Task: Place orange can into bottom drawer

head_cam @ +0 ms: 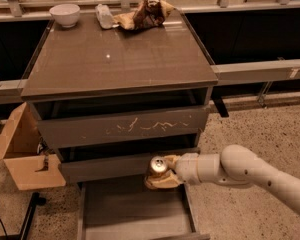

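Note:
The orange can (157,167) is held upright in my gripper (160,174), its silver top showing. The gripper reaches in from the right on a white arm and is shut on the can. It hangs in front of the middle drawer front, just above the back right part of the open bottom drawer (132,214). The drawer is pulled out at the base of the grey-brown cabinet (115,59), and its flat inside shows nothing in it.
On the cabinet top stand a white bowl (64,14), a clear plastic bottle lying down (104,15) and a brown and tan snack bag (145,14). An open cardboard box (21,151) sits left of the cabinet. Speckled floor lies to the right.

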Action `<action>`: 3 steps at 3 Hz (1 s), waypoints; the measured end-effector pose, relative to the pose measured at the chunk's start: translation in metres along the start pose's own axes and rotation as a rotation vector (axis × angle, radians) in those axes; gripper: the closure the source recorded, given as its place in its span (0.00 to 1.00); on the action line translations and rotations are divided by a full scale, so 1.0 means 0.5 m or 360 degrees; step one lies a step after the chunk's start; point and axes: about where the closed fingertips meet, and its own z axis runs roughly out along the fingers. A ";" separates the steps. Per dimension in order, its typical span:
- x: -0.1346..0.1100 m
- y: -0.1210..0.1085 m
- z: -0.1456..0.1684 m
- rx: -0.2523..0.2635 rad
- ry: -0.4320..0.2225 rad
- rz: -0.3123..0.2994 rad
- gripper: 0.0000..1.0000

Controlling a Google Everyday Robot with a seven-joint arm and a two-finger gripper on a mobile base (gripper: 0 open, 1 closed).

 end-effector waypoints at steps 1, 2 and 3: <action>0.138 0.028 0.060 -0.0068 0.0023 0.0131 1.00; 0.146 0.028 0.065 -0.0071 0.0023 0.0129 1.00; 0.213 0.028 0.116 -0.0101 0.0021 0.0109 1.00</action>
